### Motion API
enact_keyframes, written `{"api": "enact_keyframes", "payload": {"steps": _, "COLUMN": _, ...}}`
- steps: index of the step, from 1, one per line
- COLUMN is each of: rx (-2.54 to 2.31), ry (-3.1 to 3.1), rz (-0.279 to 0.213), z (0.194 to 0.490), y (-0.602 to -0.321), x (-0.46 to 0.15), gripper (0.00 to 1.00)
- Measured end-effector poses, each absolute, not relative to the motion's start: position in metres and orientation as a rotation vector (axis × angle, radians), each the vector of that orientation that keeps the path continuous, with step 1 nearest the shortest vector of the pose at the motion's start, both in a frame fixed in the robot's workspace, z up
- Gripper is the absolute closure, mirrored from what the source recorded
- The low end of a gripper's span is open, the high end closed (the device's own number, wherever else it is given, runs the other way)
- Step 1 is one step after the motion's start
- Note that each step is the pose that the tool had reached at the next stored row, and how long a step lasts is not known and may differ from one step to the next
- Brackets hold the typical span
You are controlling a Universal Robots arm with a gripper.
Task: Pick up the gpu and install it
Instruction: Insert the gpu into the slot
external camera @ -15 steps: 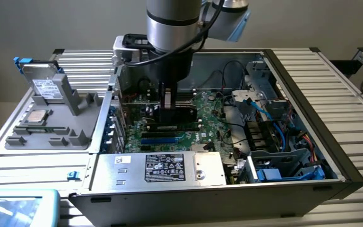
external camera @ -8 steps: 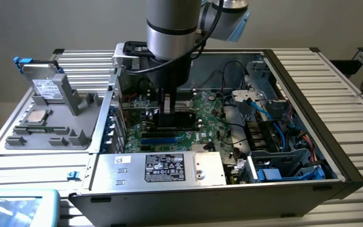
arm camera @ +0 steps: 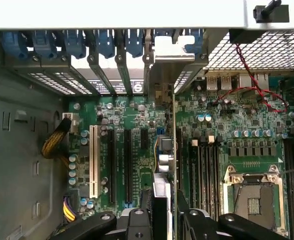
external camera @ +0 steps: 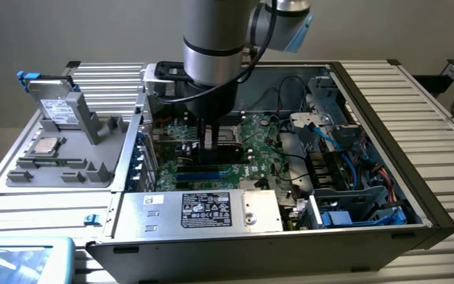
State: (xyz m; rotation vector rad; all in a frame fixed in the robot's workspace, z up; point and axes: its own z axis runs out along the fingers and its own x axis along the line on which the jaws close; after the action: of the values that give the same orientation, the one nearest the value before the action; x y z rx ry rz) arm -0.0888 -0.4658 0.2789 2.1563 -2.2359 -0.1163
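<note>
Standing on edge in a grey holder (external camera: 54,171) at the exterior view's left, a hard drive (external camera: 57,109) is easy to grasp from above. In the middle, the claw (arm camera: 162,222) is closed narrowly on the graphics card (arm camera: 165,160). It holds the card edge-down over the green board (external camera: 255,142), just beside the long black slots (arm camera: 128,165), with the bracket toward the rear wall, apparently lined up for seating. The computer case (external camera: 290,254) lies open on a slatted metal table (external camera: 424,94), with a plain grey wall (external camera: 54,29) behind.

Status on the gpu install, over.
One gripper shut on gpu. Gpu on edge over motherboard slots, bracket at rear opening; seating unclear. Red wire apart from gpu.
</note>
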Motion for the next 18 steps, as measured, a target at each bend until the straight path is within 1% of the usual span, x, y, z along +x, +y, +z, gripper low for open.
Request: {"api": "enact_keyframes", "payload": {"steps": 18, "rx": 2.150, "ry": -2.228, "rz": -0.121, "z": 0.259, "y": -0.466, "x": -0.089, "gripper": 0.71}}
